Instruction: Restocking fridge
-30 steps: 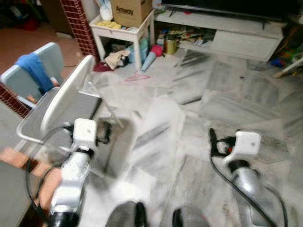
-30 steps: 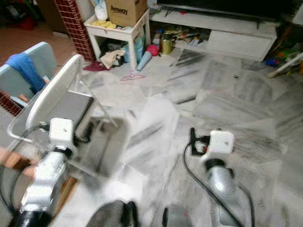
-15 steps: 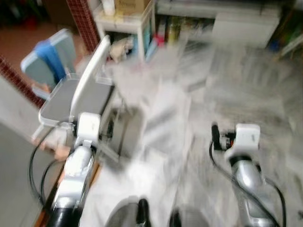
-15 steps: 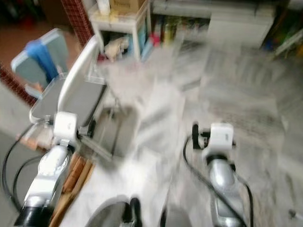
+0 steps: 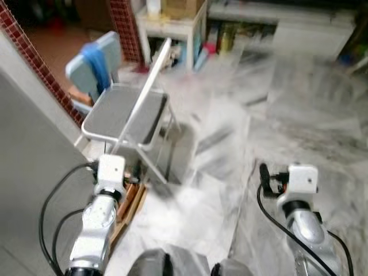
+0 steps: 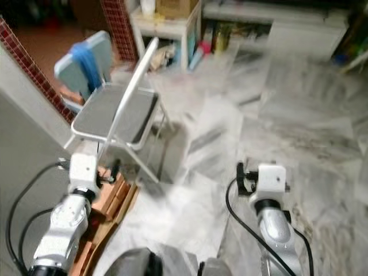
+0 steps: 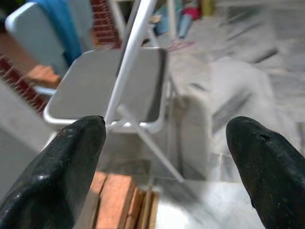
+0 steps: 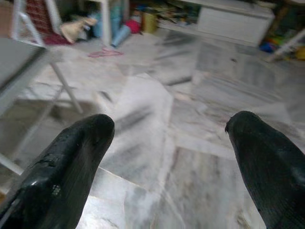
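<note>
My left gripper [image 7: 167, 157] is held low at my left, open, with nothing between its black fingers [image 7: 62, 176]. It points at a grey folding chair [image 5: 123, 115] that stands just ahead of it on the marble floor. At my right, the right gripper [image 8: 169, 152] is also open and empty, hanging over bare marble tiles [image 5: 276, 115]. In the left eye view the left gripper [image 5: 133, 172] and right gripper [image 5: 263, 173] stick out from white wrist boxes on silver arms.
A flat grey surface [image 5: 29, 155] and a red brick-pattern edge [image 5: 40, 69] rise close on my left. Brown wooden pieces [image 5: 129, 201] lie on the floor by the chair's legs. A blue cloth [image 5: 95, 63] hangs on a pale chair. A cluttered white side table [image 5: 172, 26] and low white cabinet [image 5: 310, 34] stand at the back.
The camera has moved, with blur: the chair now lies farther ahead and more central, and the grey surface has come into view on the left. Both arms are held as before.
</note>
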`<state>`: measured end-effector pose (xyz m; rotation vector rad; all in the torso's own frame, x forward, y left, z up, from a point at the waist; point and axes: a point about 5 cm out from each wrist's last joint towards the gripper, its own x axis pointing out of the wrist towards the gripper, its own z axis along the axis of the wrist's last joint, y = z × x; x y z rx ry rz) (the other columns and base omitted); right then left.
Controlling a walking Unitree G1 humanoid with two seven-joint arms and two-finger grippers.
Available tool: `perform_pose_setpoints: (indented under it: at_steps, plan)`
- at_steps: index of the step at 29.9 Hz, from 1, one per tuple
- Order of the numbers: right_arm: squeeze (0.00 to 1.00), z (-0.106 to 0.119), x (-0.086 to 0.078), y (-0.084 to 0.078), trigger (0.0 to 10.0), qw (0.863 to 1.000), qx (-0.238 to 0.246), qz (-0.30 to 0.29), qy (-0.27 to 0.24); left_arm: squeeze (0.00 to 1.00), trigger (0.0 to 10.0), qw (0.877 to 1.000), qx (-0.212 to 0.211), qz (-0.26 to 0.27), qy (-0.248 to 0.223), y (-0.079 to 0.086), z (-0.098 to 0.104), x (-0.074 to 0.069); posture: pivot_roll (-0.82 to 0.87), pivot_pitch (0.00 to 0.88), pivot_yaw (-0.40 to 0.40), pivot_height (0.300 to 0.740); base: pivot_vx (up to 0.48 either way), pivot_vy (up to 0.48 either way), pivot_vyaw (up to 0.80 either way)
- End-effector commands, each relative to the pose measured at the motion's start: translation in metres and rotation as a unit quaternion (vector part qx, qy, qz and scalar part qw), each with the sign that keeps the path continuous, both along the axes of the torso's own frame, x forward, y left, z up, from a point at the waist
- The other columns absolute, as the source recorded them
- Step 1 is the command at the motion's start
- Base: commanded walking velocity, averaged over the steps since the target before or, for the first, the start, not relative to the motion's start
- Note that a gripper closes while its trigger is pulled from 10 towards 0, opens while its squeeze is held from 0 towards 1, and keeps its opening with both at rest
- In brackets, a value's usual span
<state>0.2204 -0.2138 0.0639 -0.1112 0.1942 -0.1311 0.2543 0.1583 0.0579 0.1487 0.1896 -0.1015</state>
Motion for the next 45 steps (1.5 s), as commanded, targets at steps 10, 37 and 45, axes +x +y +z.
perform_pose_setpoints:
  at_steps: [10,37,45]
  plan:
    - [0.0,0.005,0.017,0.013,10.0,0.999,0.005,0.039,-0.017,0.0,10.0,0.999,0.014,0.019,-0.037,0.005,0.013,0.007,0.02,0.086,-0.029,0.74,0.0,0.0,0.0]
    - [0.0,0.008,0.019,0.009,10.0,0.999,0.007,0.017,-0.031,0.0,10.0,0.998,0.043,-0.053,-0.015,-0.005,0.01,0.004,0.01,0.103,0.014,0.74,-0.191,0.277,0.0]
    - [0.0,0.008,0.023,0.008,10.0,0.999,0.003,0.015,-0.033,0.0,10.0,0.996,0.043,-0.07,-0.02,-0.011,0.014,0.006,0.01,0.1,0.013,0.74,-0.109,0.12,0.0]
